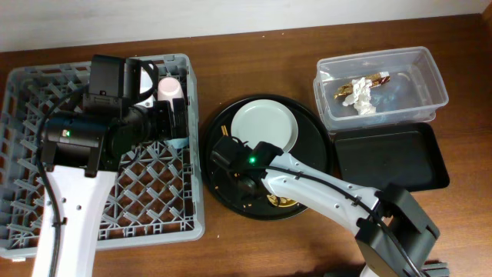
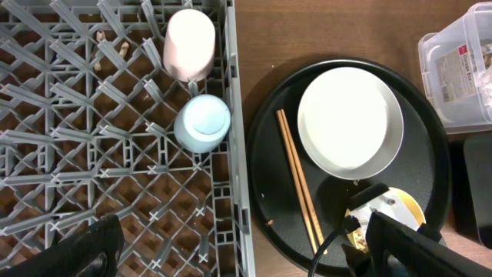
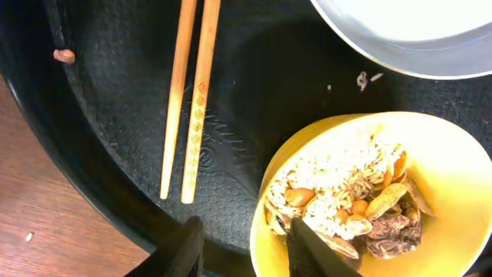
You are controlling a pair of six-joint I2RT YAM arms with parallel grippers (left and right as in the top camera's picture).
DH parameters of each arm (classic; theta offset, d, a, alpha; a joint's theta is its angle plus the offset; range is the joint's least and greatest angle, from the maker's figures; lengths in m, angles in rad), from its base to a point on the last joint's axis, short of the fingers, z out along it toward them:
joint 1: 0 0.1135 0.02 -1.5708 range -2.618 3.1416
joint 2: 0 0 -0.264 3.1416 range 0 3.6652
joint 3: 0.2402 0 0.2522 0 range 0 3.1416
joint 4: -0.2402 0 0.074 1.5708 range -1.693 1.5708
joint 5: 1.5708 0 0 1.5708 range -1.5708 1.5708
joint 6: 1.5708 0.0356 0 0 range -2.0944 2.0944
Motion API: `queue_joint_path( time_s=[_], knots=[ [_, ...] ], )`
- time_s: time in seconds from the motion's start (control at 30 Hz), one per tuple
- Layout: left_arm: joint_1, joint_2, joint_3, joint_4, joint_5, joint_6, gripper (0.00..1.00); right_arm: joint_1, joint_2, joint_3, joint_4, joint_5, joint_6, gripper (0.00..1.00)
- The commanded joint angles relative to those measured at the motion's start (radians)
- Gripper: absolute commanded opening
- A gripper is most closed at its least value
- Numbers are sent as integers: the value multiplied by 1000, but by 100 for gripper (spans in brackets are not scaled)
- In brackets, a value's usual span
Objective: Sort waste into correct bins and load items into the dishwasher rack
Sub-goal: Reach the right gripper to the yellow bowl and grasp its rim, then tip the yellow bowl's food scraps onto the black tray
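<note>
At the table's 9 o'clock sits the large square grey plastic dishwasher rack, its grid of pegs upright. The left gripper hovers over the rack's right half, its claw spread wide apart and holding nothing. The small pink cup rests among the pegs in the rack's 1 o'clock corner. The small blue cup stands just at the pink cup's 6 o'clock, close against the rack's right wall.

Just right of the rack, at the table's centre, lies the large round black tray. On it, the pair of thin wooden chopsticks lies side by side at 8 o'clock. The round pale grey-white plate sits at 12 o'clock, and the yellow bowl at 5 o'clock. Beige crumbly food scraps are heaped inside the bowl.

The right gripper is down at the bowl's edge nearest the chopsticks. Its claw is partly apart and astride the rim. One finger is outside over the tray and the other is inside beside the scraps. A gap shows between the outer finger and the bowl, so nothing is clamped.

At the table's 2 o'clock the clear plastic rectangular tub holds the crumpled white paper napkin and the crinkled gold-brown wrapper. The shallow black rectangular tray lies just at the tub's 6 o'clock.
</note>
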Motion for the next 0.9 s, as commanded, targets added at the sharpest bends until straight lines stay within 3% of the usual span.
queue_joint_path(
  time_s=[0.0,0.3,0.43,0.53,0.6,0.7,0.87],
  knots=[
    [5,-2,3,2,4,5,99,2,-4,-36,8,68,40,37],
    [5,-2,3,2,4,5,99,3,-4,-132,55,32,77,33],
    [5,-2,3,2,4,5,100,3,-4,-169,90,20,77,23],
    [5,-2,3,2,4,5,99,3,-4,-169,90,20,77,4],
    [5,-2,3,2,4,5,99,2,-4,-163,88,21,76,4],
    [5,-2,3,2,4,5,99,0,-10,-92,22,46,69,4],
    [5,-2,3,2,4,5,99,-78,-76,193,-248,164,69,4]
  ],
)
